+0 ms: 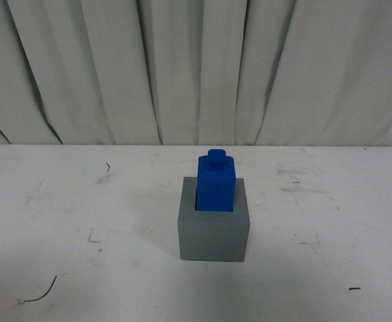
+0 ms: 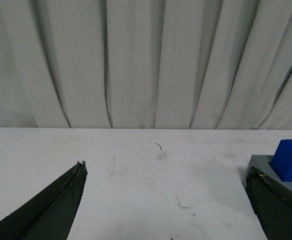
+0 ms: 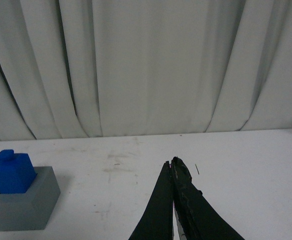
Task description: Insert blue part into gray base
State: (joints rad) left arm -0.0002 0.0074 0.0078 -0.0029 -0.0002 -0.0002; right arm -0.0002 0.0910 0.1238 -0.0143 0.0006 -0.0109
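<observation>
The blue part (image 1: pixel 216 181) stands upright in the square recess of the gray base (image 1: pixel 214 231) near the middle of the white table; its small round knob points up. Neither arm shows in the front view. In the left wrist view my left gripper (image 2: pixel 165 170) is open and empty, and the gray base (image 2: pixel 263 166) with the blue part (image 2: pixel 290 160) sits just beyond one fingertip. In the right wrist view my right gripper (image 3: pixel 171 164) is shut and empty, well to the side of the blue part (image 3: pixel 12 172) and the gray base (image 3: pixel 23 205).
A white table (image 1: pixel 82 221) with scuffs and small dark marks carries the objects. A pleated white curtain (image 1: pixel 196 67) hangs behind its far edge.
</observation>
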